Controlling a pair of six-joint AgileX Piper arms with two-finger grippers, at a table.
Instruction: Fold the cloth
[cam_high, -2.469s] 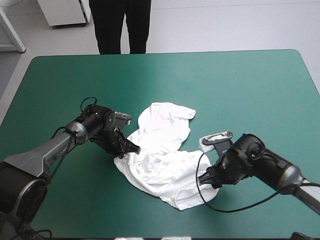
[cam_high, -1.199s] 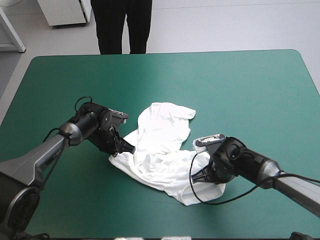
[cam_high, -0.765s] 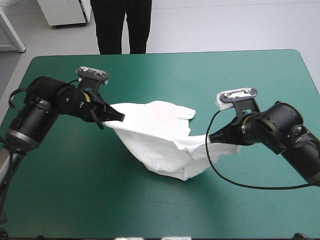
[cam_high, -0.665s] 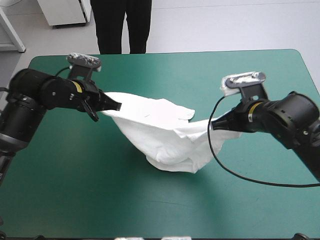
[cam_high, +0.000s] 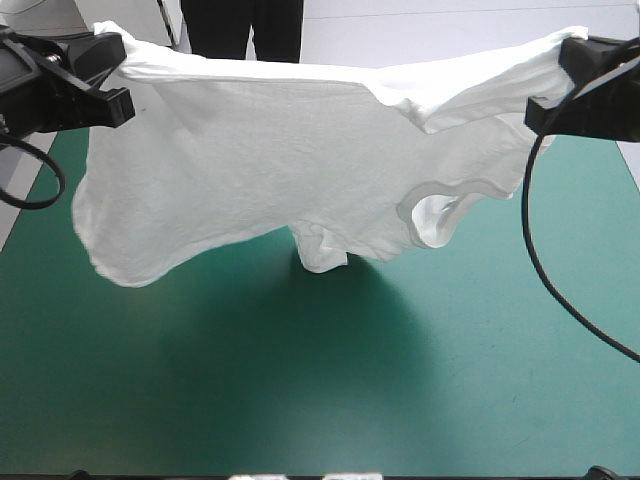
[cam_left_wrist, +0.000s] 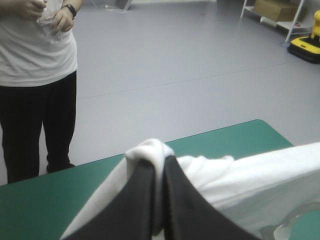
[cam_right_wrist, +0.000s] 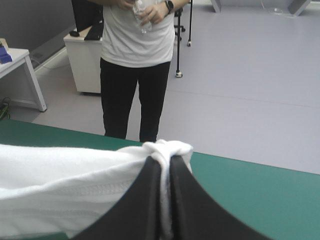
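You've got T-shirt (cam_high: 240, 160) up in air, stretched wide between both arms, hanging like curtain over teal-green table (cam_high: 330, 400). Your left gripper (cam_left_wrist: 159, 167) is pinched tight on bunched white corner, black fingers all but meeting. Right gripper (cam_right_wrist: 165, 165) same deal, clamped on opposite bunched corner. Top edge runs fairly straight between them; bottom edge sags unevenly. Hemmed opening shows toward right arm's side. Low fold hangs near table middle, can't tell if it touches cover.
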